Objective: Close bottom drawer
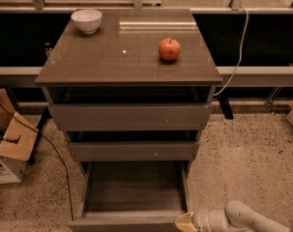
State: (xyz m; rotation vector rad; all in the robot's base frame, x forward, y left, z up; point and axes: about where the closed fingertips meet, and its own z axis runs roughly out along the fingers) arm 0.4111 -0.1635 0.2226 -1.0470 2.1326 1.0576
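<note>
The bottom drawer point(131, 190) of the grey-brown cabinet stands pulled far out, its bare grey floor showing and its flat front point(122, 224) at the bottom edge of the view. My gripper point(186, 222) comes in from the lower right on a white arm and sits at the right end of that drawer front, touching or nearly touching it. The middle drawer point(131, 150) and top drawer point(131, 116) above stand slightly out.
A red apple point(169, 49) and a white bowl point(86, 21) sit on the cabinet top point(126, 62). A cardboard box point(8, 146) and a black cable point(54, 153) lie on the speckled floor at left. A white cord point(238, 52) hangs at right.
</note>
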